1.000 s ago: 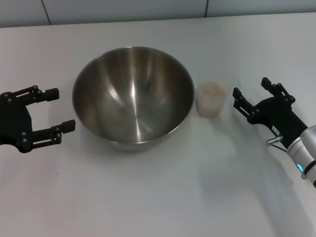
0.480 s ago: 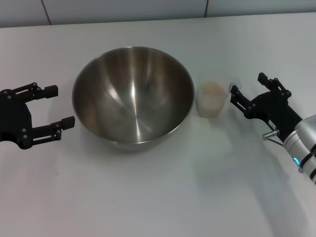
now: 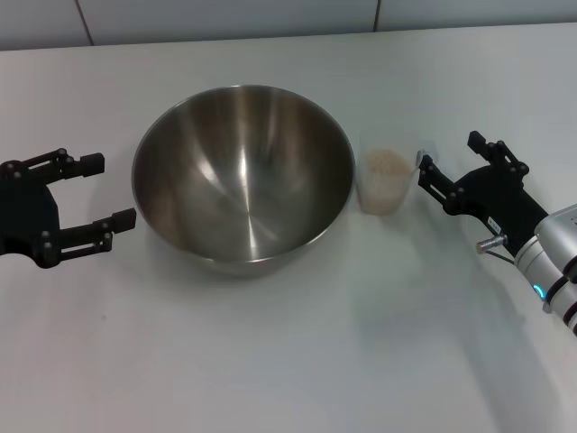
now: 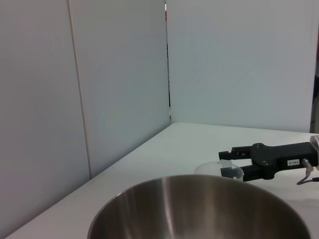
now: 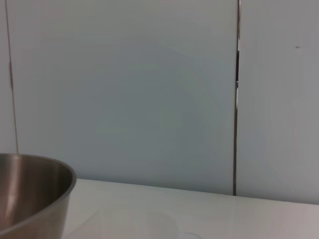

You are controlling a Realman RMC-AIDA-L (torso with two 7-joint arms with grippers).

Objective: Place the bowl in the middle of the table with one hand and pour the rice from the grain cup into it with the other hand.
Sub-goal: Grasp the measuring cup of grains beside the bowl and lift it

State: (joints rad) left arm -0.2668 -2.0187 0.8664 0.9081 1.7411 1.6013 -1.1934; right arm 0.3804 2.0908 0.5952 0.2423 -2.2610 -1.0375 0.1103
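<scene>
So the near stretch of the table (image 3: 288,361) was bare white, and everything sat further back. The left gripper (image 3: 97,192) was over by the table's left edge, fingers spread wide with nothing between them, pointing at the bowl (image 3: 243,176) but stopped just short of its rim. The bowl itself took up the middle of the table, upright, shiny inside and no grains in it that I could see.

On the other side, the right gripper (image 3: 448,160) came in from the table's right edge, also wide open and holding nothing. Its fingertips were right at the grain cup (image 3: 388,180), with the nearer finger about level with the cup's rim; couldn't tell if it was actually touching. The cup stood upright just beside the bowl's right side, partly filled with rice (image 3: 389,162).

From the left wrist camera you could see across the bowl's rim to the cup (image 4: 219,169) and the right gripper (image 4: 234,160) beyond it, with the grey wall panels behind.
</scene>
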